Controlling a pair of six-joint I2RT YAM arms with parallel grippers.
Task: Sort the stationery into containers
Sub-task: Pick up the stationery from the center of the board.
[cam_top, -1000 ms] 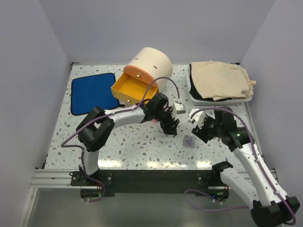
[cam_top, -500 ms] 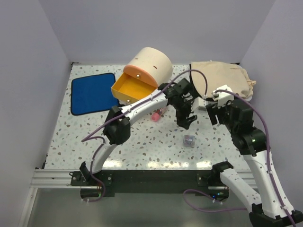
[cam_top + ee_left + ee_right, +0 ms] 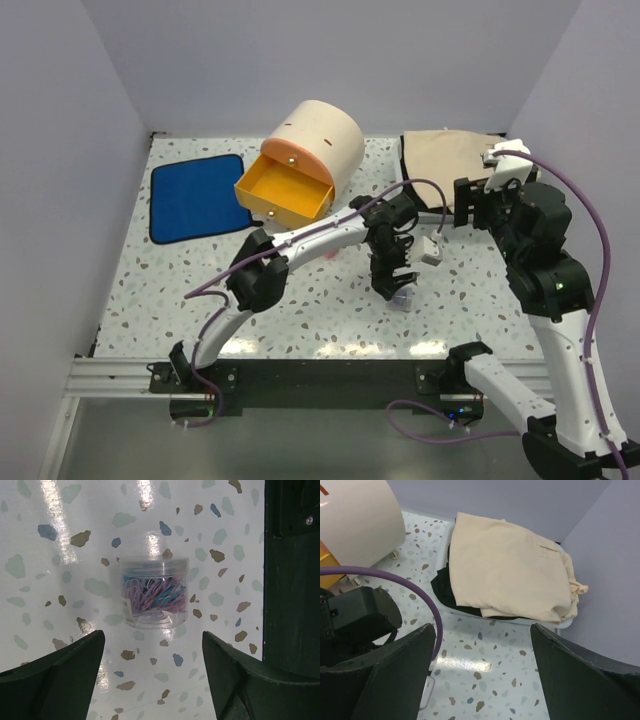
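The left gripper (image 3: pixel 152 639) hangs low over the speckled table (image 3: pixel 60 580), its 2 fingers spread wide and holding nothing. A small clear tub (image 3: pixel 154 600) of coloured paper clips lies on its side on the table just ahead of the gap, apart from both fingers. The right gripper (image 3: pixel 481 630) is raised above the white tray (image 3: pixel 530 622) and its beige bag (image 3: pixel 510 570), also spread and empty. The orange drawer (image 3: pixel 285 190) of the round cabinet (image 3: pixel 322 135) stands pulled out and looks empty, as far as the overhead view shows.
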